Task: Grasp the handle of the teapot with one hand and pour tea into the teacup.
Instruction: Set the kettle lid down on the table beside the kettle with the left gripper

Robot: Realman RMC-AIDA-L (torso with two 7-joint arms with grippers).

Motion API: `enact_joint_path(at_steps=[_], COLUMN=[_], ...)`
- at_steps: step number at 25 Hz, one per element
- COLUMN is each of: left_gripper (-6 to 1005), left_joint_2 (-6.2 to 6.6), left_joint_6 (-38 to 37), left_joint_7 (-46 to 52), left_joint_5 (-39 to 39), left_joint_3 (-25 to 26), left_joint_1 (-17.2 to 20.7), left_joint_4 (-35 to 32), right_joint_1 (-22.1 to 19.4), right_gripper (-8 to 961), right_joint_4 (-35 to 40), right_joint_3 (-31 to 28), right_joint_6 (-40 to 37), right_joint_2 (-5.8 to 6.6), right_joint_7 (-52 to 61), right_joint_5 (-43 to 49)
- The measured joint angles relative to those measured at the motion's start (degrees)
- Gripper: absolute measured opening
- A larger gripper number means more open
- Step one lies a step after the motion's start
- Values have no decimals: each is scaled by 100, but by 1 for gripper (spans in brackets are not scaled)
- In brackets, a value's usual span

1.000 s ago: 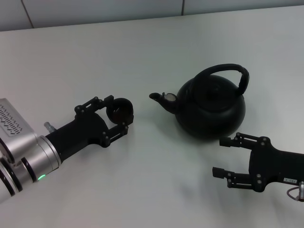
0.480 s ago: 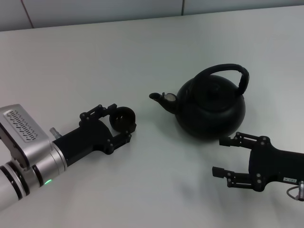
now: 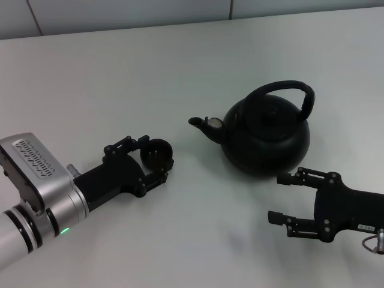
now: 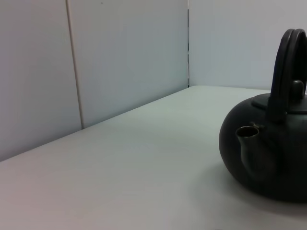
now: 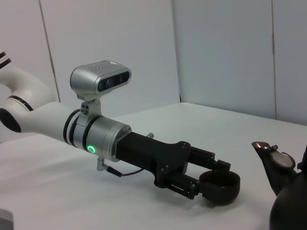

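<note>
Two tools in play: left tool (image 3: pixel 157 158) is clamped around the teacup (image 3: pixel 156 152), at 9 o'clock from the teapot (image 3: pixel 267 133) on the counter (image 3: pixel 120 78). Right tool (image 3: pixel 281 198) sits wide at 5 o'clock.

The teapot (image 5: pixel 290 191) is cut off at the picture's edge in both wrist views, only its spout (image 5: pixel 271 160) and a sliver of body being shown in the right one, and the teacup's (image 3: pixel 156 153) inside is partly masked.
</note>
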State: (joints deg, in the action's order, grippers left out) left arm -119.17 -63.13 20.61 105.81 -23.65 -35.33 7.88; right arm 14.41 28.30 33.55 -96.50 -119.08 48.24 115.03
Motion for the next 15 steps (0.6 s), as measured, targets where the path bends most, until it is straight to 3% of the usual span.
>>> enact_joint_path(at_steps=[11,15], left_gripper=[793,800], left_joint_2=[0,27], left_joint_6=[15,-418], left_joint_7=[22,23], left_joint_5=[0,-28], left_joint_3=[9,55], left_joint_1=[-27,116], left_joint_4=[38,-29], right_joint_1=[0,0], right_gripper=[743,741], right_joint_4=[0,-2], right_joint_3=[3,3], right_joint_6=[0,1], right_joint_2=[0,0], right_joint_7=[1,10], right_joint_5=[2,2])
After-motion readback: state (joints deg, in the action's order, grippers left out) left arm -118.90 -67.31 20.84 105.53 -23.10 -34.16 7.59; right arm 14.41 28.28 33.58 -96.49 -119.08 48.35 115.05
